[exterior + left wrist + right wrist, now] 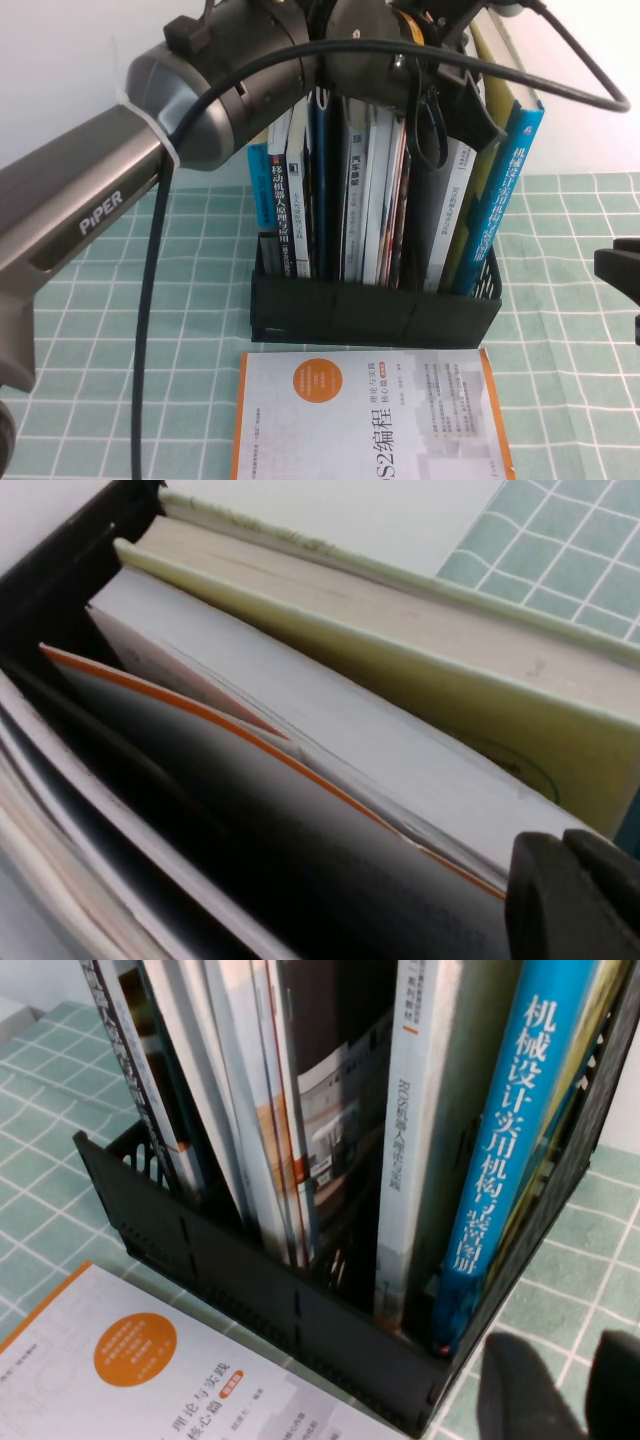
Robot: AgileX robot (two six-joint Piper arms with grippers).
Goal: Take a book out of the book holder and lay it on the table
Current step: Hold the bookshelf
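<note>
Arm label: you could read "PiPER".
Thick yellow-green book with blue spine [508, 190]: upright in black mesh book holder [370, 310], rightmost slot.
Left gripper [455, 95]: above the books, jaws' state unclear.
Right gripper [560, 1385]: beside holder over mint-green gridded table [570, 340], jaws apart, empty.

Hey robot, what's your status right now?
Left tool above book holder. Right tool beside holder. Blue-spined book still slotted. White book on table.

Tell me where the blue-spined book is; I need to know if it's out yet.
In the high view the book stands in the book holder's rightmost slot, beside a white-spined book, with the left gripper above and the right gripper at right.
</note>
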